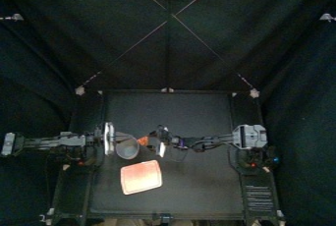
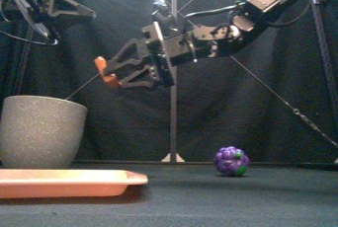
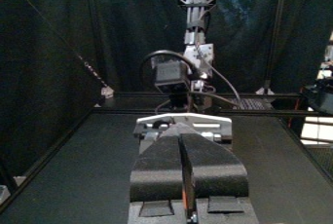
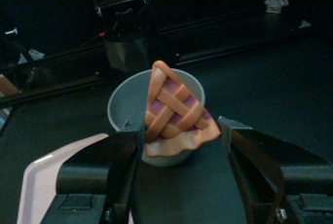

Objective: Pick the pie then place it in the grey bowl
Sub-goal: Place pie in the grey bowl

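Observation:
The pie (image 4: 173,109) is a wedge with a pink lattice top and tan crust, and my right gripper (image 4: 178,135) is shut on it. In the front view the pie (image 2: 103,70) hangs high, above and a little right of the tall grey speckled cup (image 2: 40,130). The right wrist view shows the cup's open mouth (image 4: 130,93) right behind the pie. The right arm reaches past the table's middle (image 1: 157,143). My left gripper (image 3: 193,174) rests at the left with its jaws together, holding nothing.
The flat pink tray (image 2: 66,182) lies near the front edge, just in front of the cup (image 1: 125,151). A small purple toy with green (image 2: 232,160) sits on the table to the right. The left arm (image 2: 34,9) is held high at the left.

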You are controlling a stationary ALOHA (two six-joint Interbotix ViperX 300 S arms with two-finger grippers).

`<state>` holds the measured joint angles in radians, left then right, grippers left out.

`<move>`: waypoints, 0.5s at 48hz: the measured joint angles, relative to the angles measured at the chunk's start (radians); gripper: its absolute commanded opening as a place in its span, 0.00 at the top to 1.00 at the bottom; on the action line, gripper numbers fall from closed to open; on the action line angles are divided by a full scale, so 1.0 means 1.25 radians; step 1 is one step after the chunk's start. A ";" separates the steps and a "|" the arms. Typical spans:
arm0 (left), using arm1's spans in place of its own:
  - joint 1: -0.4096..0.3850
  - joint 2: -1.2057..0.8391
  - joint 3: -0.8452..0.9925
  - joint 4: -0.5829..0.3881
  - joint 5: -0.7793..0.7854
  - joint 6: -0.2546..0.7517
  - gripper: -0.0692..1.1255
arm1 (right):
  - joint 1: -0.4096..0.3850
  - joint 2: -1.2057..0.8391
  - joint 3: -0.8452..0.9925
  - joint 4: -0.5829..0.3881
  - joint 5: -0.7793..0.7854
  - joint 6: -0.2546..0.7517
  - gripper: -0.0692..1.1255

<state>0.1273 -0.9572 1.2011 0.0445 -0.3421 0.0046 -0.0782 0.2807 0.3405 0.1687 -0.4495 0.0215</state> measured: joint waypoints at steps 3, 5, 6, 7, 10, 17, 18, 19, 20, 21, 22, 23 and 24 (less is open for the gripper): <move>0.001 0.000 0.000 0.000 0.000 0.000 0.92 | 0.000 0.038 -0.042 0.015 0.000 -0.002 0.38; 0.001 0.000 0.001 0.001 0.000 0.000 0.92 | 0.001 0.060 -0.067 0.025 0.001 0.001 0.38; 0.001 0.000 0.002 0.001 0.000 0.000 0.92 | 0.001 0.070 -0.081 0.031 0.001 0.002 0.38; 0.000 0.000 0.002 0.001 0.000 0.000 0.92 | 0.001 0.077 -0.092 0.034 0.004 0.001 0.38; 0.001 0.000 0.004 0.001 0.000 -0.001 0.92 | 0.002 0.102 -0.129 0.045 0.015 0.002 0.38; 0.001 0.000 0.006 0.002 0.000 0.000 0.92 | 0.009 0.145 -0.200 0.056 0.061 0.001 0.37; 0.001 0.000 0.006 0.002 0.000 -0.001 0.92 | 0.009 0.151 -0.210 0.058 0.071 0.002 0.36; 0.001 0.000 0.006 0.002 0.000 0.000 0.92 | 0.009 0.156 -0.217 0.060 0.079 0.001 0.35; 0.001 0.000 0.006 0.002 0.000 0.000 0.92 | 0.010 0.161 -0.225 0.060 0.086 0.001 0.34; 0.001 0.000 0.006 0.002 0.000 0.000 0.92 | 0.011 0.166 -0.232 0.063 0.094 0.001 0.33; 0.000 0.000 0.006 0.002 0.000 0.000 0.92 | 0.011 0.171 -0.239 0.065 0.103 0.001 0.32; 0.000 0.000 0.006 0.002 0.000 -0.001 0.92 | 0.011 0.174 -0.244 0.065 0.107 0.001 0.31; 0.000 0.000 0.006 0.002 0.000 0.000 0.92 | 0.011 0.179 -0.250 0.066 0.113 0.001 0.29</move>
<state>0.1273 -0.9572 1.2088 0.0476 -0.3421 0.0046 -0.0644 0.5047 0.0276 0.2516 -0.3083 0.0230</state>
